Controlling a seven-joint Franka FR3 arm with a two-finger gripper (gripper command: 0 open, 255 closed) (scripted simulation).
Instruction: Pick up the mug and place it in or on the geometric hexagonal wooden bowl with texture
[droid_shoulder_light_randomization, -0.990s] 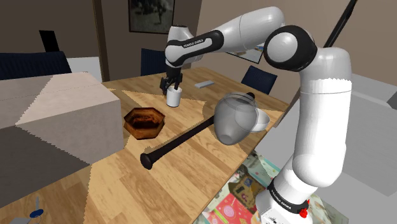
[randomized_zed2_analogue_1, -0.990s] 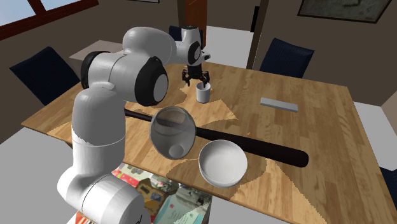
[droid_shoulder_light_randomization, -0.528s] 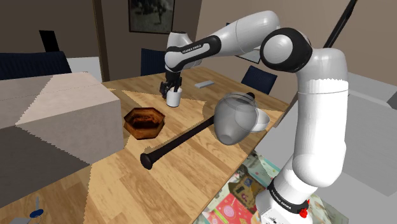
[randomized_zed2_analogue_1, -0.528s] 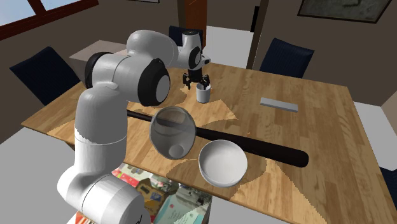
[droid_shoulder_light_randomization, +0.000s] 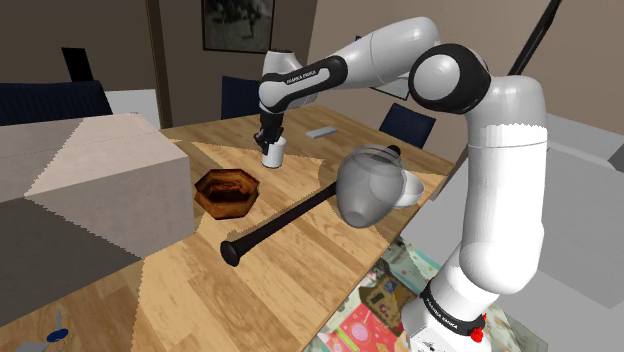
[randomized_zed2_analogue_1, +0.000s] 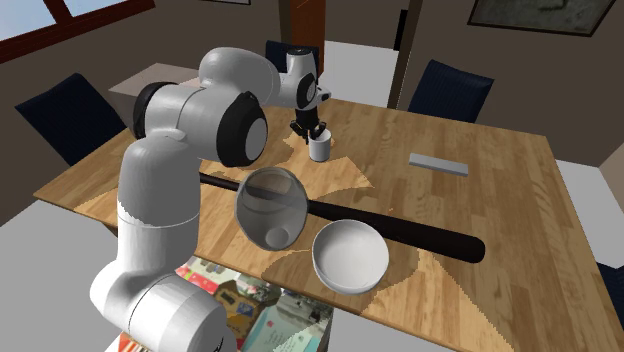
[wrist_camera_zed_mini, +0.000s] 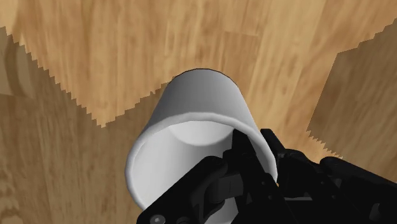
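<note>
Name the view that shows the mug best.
The wrist view: the white mug looms large, mouth open to the camera, the end effector clasping its wall. The shoulder and second exterior views show it small, upright on the table, under the end effector.
</note>
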